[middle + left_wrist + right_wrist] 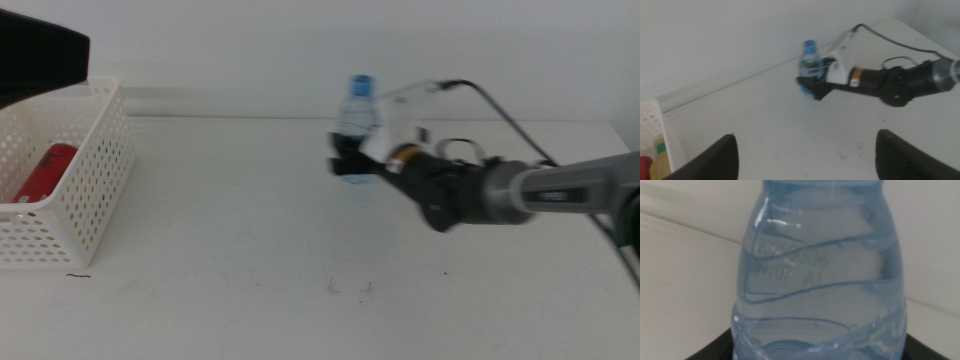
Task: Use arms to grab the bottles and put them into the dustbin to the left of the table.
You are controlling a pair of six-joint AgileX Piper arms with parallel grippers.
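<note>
A small clear water bottle with a blue cap is held upright just above the white table. My right gripper reaches in from the right and is shut on its lower part. The bottle fills the right wrist view, with a dark jaw on either side of its base. It also shows far off as a small bottle in the left wrist view. The white perforated dustbin stands at the left with a red can inside. My left gripper hangs open near the bin, holding nothing.
In the left wrist view the dustbin also holds a yellow tea bottle beside the red can. A few dark specks mark the table's front. The right arm's black cable loops above the table's back edge.
</note>
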